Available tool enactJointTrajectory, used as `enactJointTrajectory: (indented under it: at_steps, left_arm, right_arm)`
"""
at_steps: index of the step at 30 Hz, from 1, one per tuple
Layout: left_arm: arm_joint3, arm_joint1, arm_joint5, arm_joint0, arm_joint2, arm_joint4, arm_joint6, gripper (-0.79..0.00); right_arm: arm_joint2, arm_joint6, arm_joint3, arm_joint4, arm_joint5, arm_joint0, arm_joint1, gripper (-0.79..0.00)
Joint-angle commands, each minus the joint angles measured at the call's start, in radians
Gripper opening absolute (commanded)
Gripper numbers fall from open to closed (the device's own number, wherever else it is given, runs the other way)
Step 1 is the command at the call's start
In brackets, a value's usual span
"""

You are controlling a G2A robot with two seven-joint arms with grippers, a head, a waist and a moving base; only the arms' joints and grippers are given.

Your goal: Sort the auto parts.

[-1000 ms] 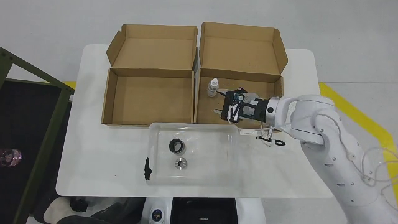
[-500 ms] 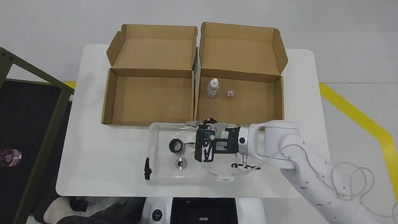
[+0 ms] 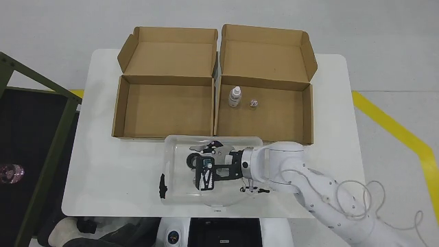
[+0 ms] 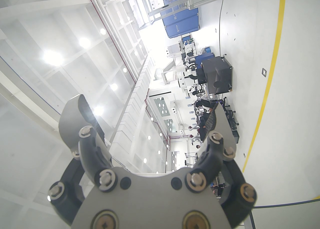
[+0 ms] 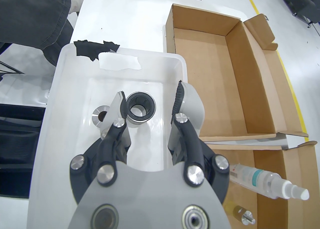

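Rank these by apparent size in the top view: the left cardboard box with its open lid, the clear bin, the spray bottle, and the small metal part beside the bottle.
Largest to smallest:
1. left cardboard box
2. clear bin
3. spray bottle
4. small metal part

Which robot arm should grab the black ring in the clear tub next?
Right, probably. The right gripper is part open above the clear tub, with the black ring ahead between its fingers. The left gripper points out across the room, away from the table.
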Motion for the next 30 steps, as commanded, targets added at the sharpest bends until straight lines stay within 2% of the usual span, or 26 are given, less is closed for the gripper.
enactJointTrajectory:
  at_steps: [1,30]
  left_arm:
    - [0.0,0.0,0.0,0.0,0.0,0.0,0.0,0.0]
    - [0.0,0.0,0.0,0.0,0.0,0.0,0.0,0.0]
  right_arm:
    - [-0.014,-0.001,0.012,-0.005,0.003,0.005,-0.005,-0.425]
    - [-0.114,0.034,0.192,-0.044,0.032,0.075,-0.071,-0.376]
